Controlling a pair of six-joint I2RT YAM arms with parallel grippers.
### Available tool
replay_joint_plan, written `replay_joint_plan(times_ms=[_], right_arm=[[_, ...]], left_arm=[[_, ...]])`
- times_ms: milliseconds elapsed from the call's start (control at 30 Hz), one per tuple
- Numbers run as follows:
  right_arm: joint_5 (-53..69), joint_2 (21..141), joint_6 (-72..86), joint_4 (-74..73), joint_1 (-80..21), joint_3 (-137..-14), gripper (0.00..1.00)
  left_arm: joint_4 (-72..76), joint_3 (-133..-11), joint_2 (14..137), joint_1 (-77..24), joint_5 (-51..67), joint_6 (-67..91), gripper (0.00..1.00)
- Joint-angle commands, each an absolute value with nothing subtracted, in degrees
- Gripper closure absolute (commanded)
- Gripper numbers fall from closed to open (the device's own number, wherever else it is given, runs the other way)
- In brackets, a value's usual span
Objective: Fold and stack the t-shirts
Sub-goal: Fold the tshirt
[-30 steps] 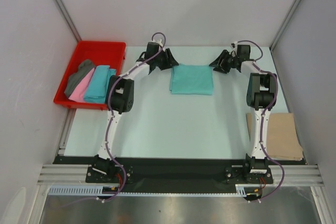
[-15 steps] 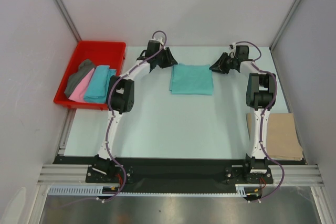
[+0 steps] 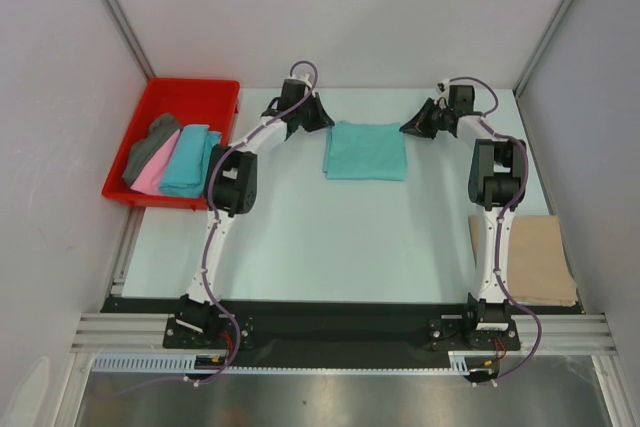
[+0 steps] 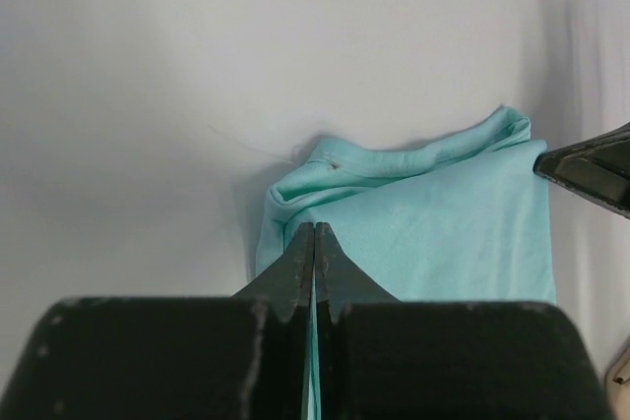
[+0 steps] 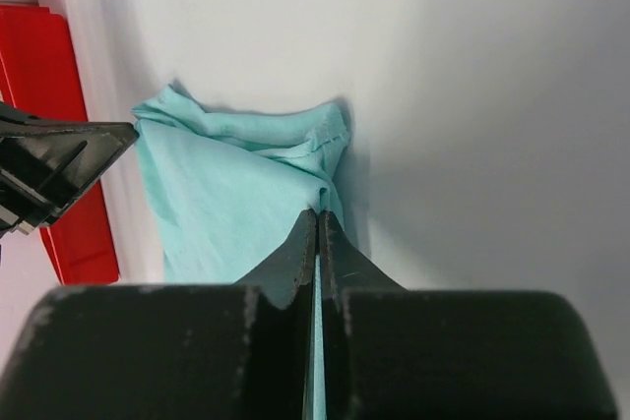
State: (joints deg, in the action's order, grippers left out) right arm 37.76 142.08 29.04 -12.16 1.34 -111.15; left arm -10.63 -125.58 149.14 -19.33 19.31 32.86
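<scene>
Left tool (image 4: 313, 233): fingers pressed together, a thin strip of mint cloth showing in the seam between them, so it is pinching the edge of the mint green shirt (image 4: 433, 223). Just beyond the tips the cloth rolls into a soft rounded fold with a small crease. Past that lies bare pale worktop (image 3: 330, 237).

Right tool (image 5: 317, 215): fingers likewise pressed together on a sliver of the same cloth, at the opposite corner of the mint green shirt. Ahead of these tips the fabric bunches into two or three shallow ridges.

Each wrist view catches the other tool's dark tip across the shirt.

From above, the mint green shirt lies between the two tools as a folded, near-square flat panel. Its surface is smooth, its colour plain and even, and its far corners sit at the fingertips.

Well behind the right tool, beside that arm's base, a tan piece of cardboard lies flat as a rectangle on the worktop.

Out to the side of the left tool, on the worktop's corner, stands a red tray (image 3: 190, 92). It holds three loosely folded shirts side by side and overlapping:
- turquoise shirt (image 3: 188, 159), nearest the tool
- pink shirt (image 3: 150, 177)
- dark grey shirt (image 3: 150, 145), farthest from the tool
</scene>
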Motion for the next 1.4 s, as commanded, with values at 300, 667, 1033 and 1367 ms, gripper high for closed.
replay_joint_plan(times_ms=[300, 667, 1033, 1367], right_arm=[[37.70, 138.14, 30.75, -11.25, 1.23, -117.23, 1.00], [39.20, 151.43, 35.94, -3.26, 1.14, -126.99, 0.95], [34.81, 148.19, 31.83, -16.75, 2.90, -133.42, 0.50], [35.59, 129.83, 24.78, -24.35, 1.94, -113.93, 0.49]], left_arm=[[-8.51, -127.60, 142.90, -18.72, 16.70, 31.99, 1.00], [-2.90, -136.75, 155.03, -15.65, 16.96, 37.35, 0.91], [-10.54, -134.93, 147.15, -15.12, 14.68, 31.57, 0.50], [-0.28, -107.35, 128.67, -20.38, 26.69, 37.60, 0.87]])
